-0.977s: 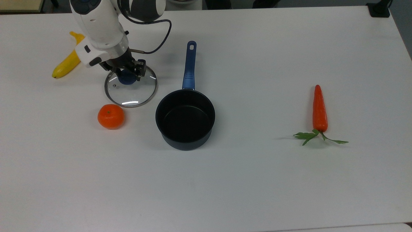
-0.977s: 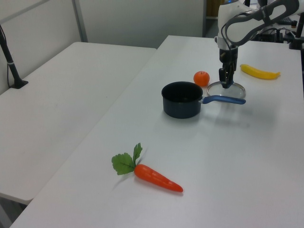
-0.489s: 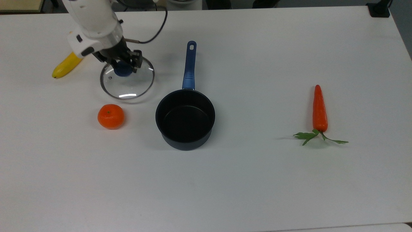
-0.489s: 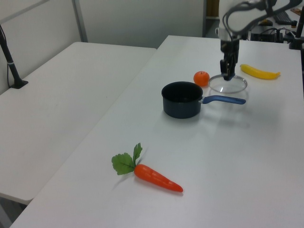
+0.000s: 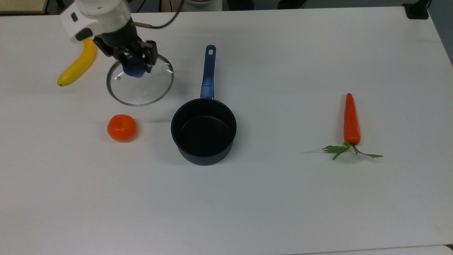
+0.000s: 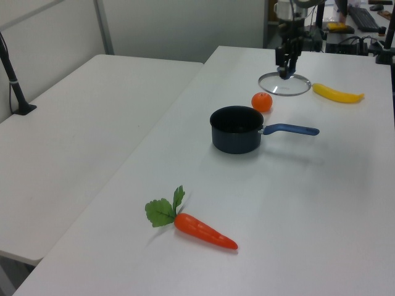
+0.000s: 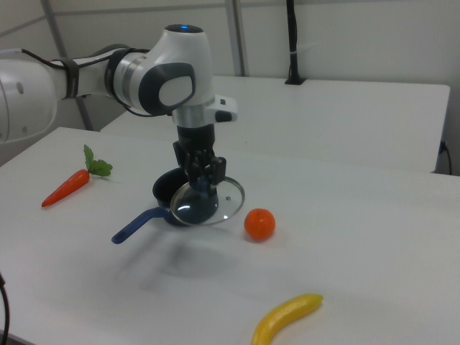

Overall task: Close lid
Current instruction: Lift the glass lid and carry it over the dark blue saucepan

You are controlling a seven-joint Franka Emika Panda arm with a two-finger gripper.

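We've got the hand [image 5: 136, 60] clamped on the blue knob of the lid [image 5: 140, 83], which hangs in the air off the tabletop [image 5: 283, 198], tilted a bit in the right view. In the top view the lid sits up and to the left of the open saucepan [image 5: 203, 131], with the banana [image 5: 78, 64] further to the top view's left and the orange [image 5: 121, 128] just below it. The carrot [image 5: 351, 120] lies well apart on the top view's right.
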